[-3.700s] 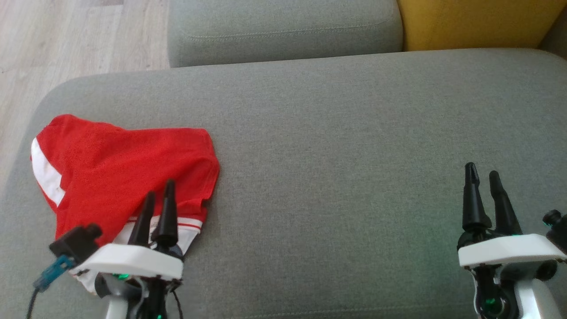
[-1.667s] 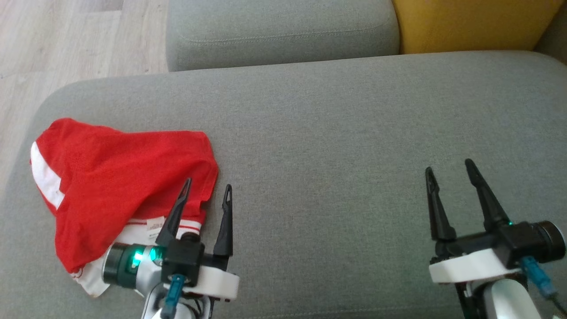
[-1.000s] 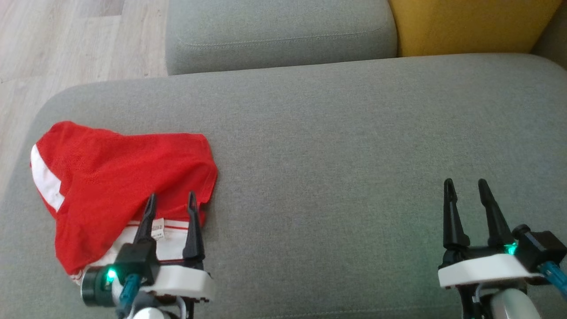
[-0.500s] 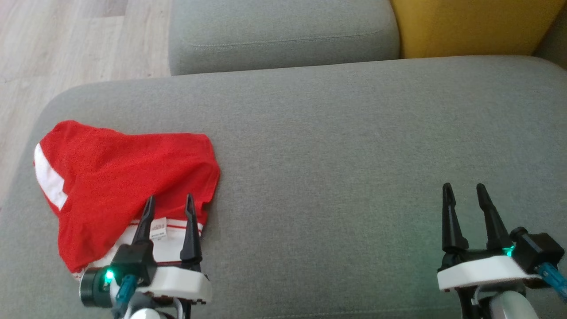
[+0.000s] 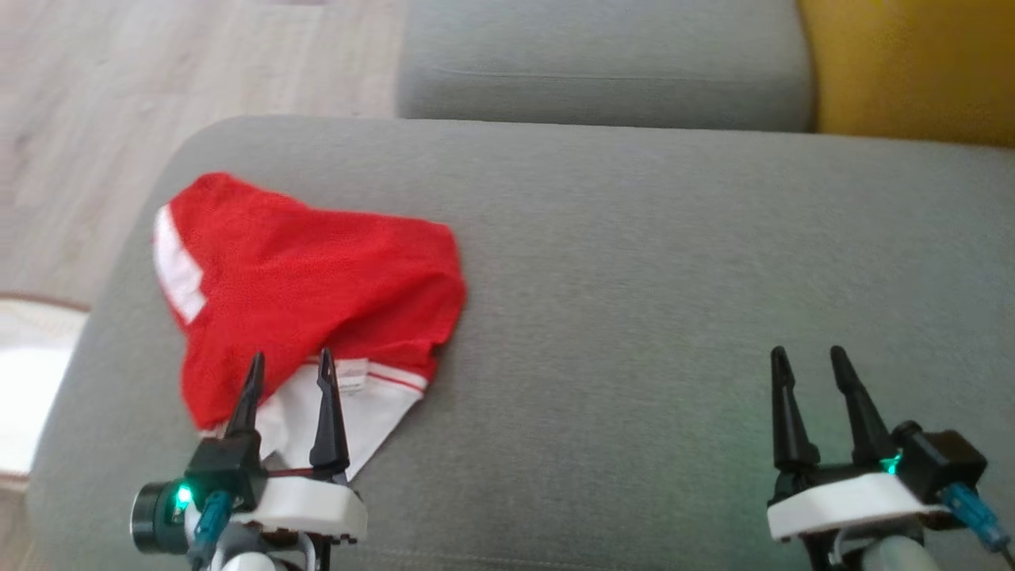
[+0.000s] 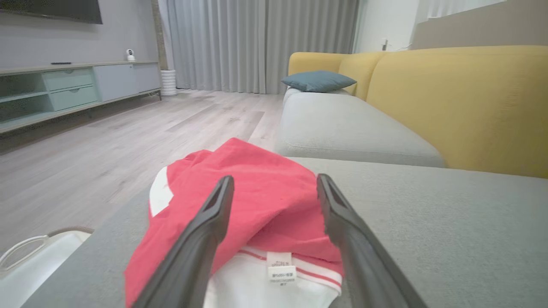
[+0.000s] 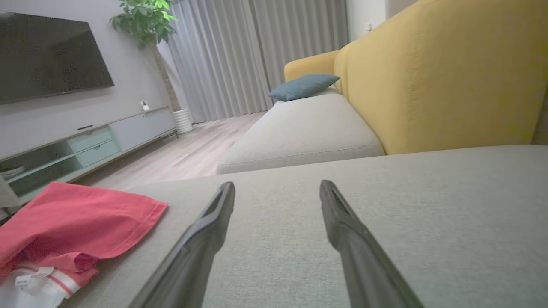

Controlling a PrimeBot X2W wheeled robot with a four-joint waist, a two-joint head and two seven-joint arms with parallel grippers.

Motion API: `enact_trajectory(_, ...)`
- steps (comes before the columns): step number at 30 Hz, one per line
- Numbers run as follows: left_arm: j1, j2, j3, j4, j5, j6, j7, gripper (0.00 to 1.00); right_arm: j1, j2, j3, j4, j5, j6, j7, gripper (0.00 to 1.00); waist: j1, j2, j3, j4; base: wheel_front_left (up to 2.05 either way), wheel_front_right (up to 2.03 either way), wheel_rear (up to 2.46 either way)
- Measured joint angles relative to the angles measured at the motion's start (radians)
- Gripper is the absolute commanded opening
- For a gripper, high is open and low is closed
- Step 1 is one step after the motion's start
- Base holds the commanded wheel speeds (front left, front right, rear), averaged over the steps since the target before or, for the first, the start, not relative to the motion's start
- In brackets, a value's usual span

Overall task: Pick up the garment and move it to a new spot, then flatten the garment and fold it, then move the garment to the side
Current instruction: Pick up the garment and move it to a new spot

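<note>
The crumpled red garment [image 5: 317, 277], white-banded, lies at nine o'clock on the grey sofa cushion [image 5: 634, 262]; its label [image 6: 280, 267] print is unreadable. The left gripper [image 5: 290, 357], jaws wide, hides part of its white edge. The right gripper [image 5: 807, 353], jaws wide, empty, sits at four o'clock.

Bright red across the crumpled knit garment [image 5: 317, 277], centre left, with a white side band and a white panel edged by a thin red stripe. Plain heathered grey on the fabric sofa cushion [image 5: 634, 277]. Mustard yellow on the upholstered backrest [image 5: 912, 71], upper right. Pale wood grain on the plank floor [image 5: 158, 63], upper left.
</note>
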Motion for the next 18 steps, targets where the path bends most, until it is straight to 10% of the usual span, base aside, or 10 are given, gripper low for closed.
enact_trajectory(18, 0.039, 0.000, 0.057, -0.005, 0.028, -0.027, 0.000, 1.00, 0.033, 0.000, 0.092, 0.012, 0.046, 0.000, 0.000, 1.00, 0.0000, 0.0000, -0.013, 0.244, 0.00, 0.00, 0.00)
